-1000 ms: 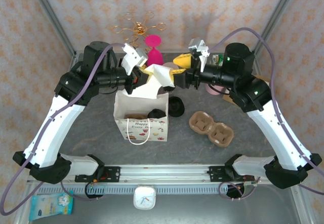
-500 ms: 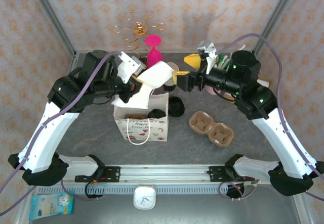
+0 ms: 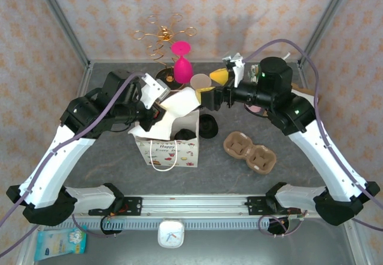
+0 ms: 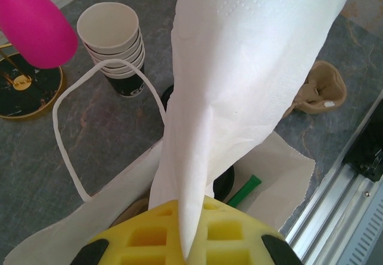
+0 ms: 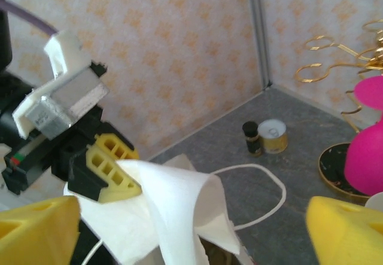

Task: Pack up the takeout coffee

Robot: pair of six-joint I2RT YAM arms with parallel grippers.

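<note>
A white paper napkin (image 3: 179, 104) hangs over the open gift bag (image 3: 170, 152), pinched at one corner by my left gripper (image 3: 159, 101), which is shut on it. In the left wrist view the napkin (image 4: 239, 79) stretches from the yellow fingers (image 4: 233, 238) out over the bag's mouth. Under it show a round black lid (image 4: 224, 184) and a green stick (image 4: 243, 191). From above, the black lid (image 3: 185, 134) sits inside the bag beside something brown; the cup itself is hidden. My right gripper (image 3: 212, 83) stands open just right of the napkin (image 5: 173, 211), holding nothing.
An empty brown pulp carrier (image 3: 250, 151) lies right of the bag. A black lidded object (image 3: 208, 126) sits just right of the bag. A stack of cream cups (image 4: 111, 37), a pink object (image 3: 182, 61) and a gold wire stand (image 3: 161, 34) are at the back. A small can (image 5: 275, 135) stands far left.
The right gripper has let go of the napkin and opened wider. The left gripper has come down and left, bringing the napkin lower over the bag.
</note>
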